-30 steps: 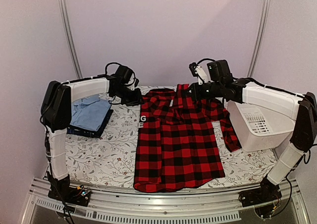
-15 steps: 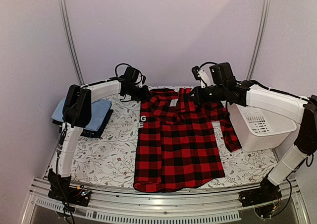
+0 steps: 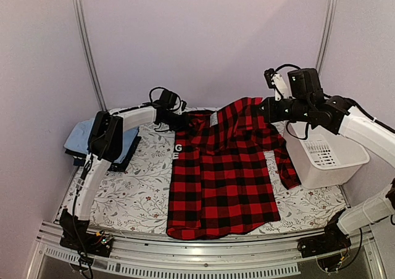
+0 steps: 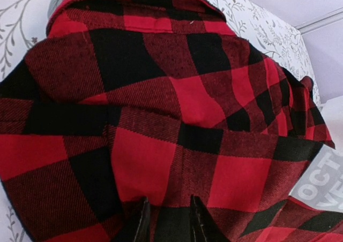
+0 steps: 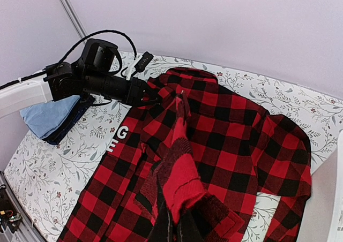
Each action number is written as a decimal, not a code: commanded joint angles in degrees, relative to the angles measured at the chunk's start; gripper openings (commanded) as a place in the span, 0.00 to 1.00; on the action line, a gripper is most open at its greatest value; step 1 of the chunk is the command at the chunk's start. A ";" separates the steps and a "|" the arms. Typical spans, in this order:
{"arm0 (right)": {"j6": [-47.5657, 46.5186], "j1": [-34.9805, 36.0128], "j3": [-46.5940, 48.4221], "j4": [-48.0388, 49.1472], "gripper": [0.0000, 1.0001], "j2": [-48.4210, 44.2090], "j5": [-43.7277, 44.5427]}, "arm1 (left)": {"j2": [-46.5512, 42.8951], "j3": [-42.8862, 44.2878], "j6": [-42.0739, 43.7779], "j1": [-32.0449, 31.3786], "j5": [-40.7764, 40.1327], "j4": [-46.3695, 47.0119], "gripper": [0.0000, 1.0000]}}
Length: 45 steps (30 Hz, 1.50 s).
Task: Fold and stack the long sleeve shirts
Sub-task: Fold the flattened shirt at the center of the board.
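Top external shows the checked flannel shirt spread flat, its far corner raised, pinched tight in the right pincer. The left pincer straddles cloth, barely parted; grip unclear.

The flannel shirt at the left pincer is thick woven cloth, matt, with a rough twill grain. The basket near the right pincer is smooth white plastic. The table cover is matt printed cloth.

Red-and-black checked flannel shirt, grey-floral white table cover.
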 commanded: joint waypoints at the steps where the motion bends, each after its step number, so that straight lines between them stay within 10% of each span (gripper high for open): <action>1: 0.36 0.44 -1.45 -2.66 0.00 -0.42 -1.20 | 3.12 3.41 -1.28 0.55 2.15 0.06 0.25; 20: -2.33 11.05 8.31 -1.94 0.00 22.01 -19.05 | -2.91 2.79 0.46 2.76 5.55 -1.64 0.26; 30: -2.44 16.10 15.45 -5.00 0.00 38.56 -22.78 | -18.14 -14.44 1.48 4.15 1.53 -0.61 0.28; 45: -2.26 19.64 15.25 -7.65 0.00 40.13 -24.92 | -31.47 -33.79 0.61 4.47 0.92 3.99 0.28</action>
